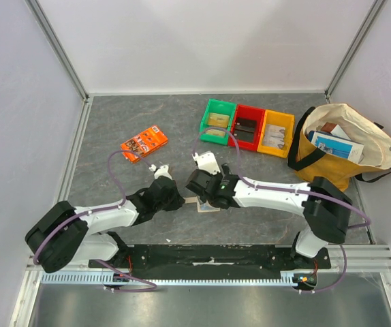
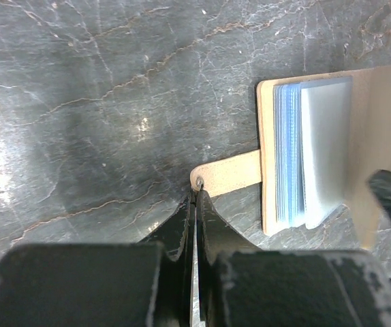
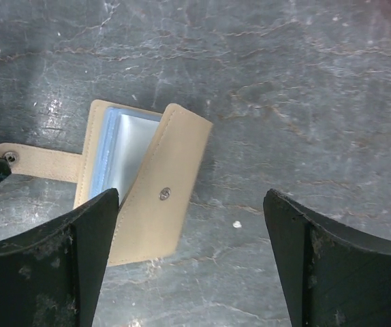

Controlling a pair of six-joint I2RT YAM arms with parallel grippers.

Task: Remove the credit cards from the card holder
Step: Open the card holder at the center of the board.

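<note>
The card holder [image 3: 174,178] lies on the grey table [image 1: 114,122] between the two arms, near their grippers, with its cover flap half lifted and tilted. You can see the clear plastic sleeves inside as a pale blue stack. Note that the left gripper [image 2: 195,195] has its jaws pressed together, and the tips meet the snap end of the holder's tab [image 2: 231,173], which lies flat on the table. You cannot tell from the views whether the tab is pinched between the tips or only touched. The right gripper [image 3: 190,197] has its jaws spread wide. The holder sits beside and partly behind its left finger [image 3: 59,262], while the right finger [image 3: 338,266] stands over bare table, well apart from the holder. Observe that the raised flap covers part of the sleeve stack on the side facing the right gripper. Farther back on the table lie an orange packet [image 1: 144,143], a green bin [image 1: 217,122], a red bin [image 1: 247,127] and a yellow bin [image 1: 276,133] in a row, and a tote bag [image 1: 345,146] to their right.
</note>
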